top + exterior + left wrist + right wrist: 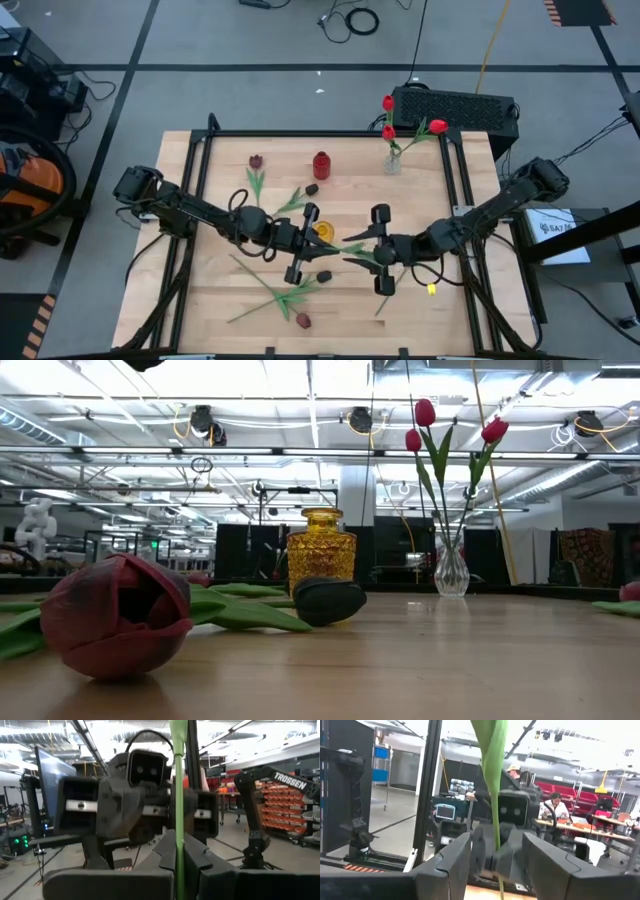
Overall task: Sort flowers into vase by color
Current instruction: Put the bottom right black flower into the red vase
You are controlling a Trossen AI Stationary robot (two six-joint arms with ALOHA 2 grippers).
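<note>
Handover mid-bench, stem upright between both arms.
Left gripper [177, 870] clamps the flower stem [178, 795]; right gripper [496, 855] stands open around it.

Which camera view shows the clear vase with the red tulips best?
The low view: the clear vase stands upright in profile, with three red tulips rising from it. The high view shows it small from above at the table's far edge. Neither wrist view shows it.
</note>
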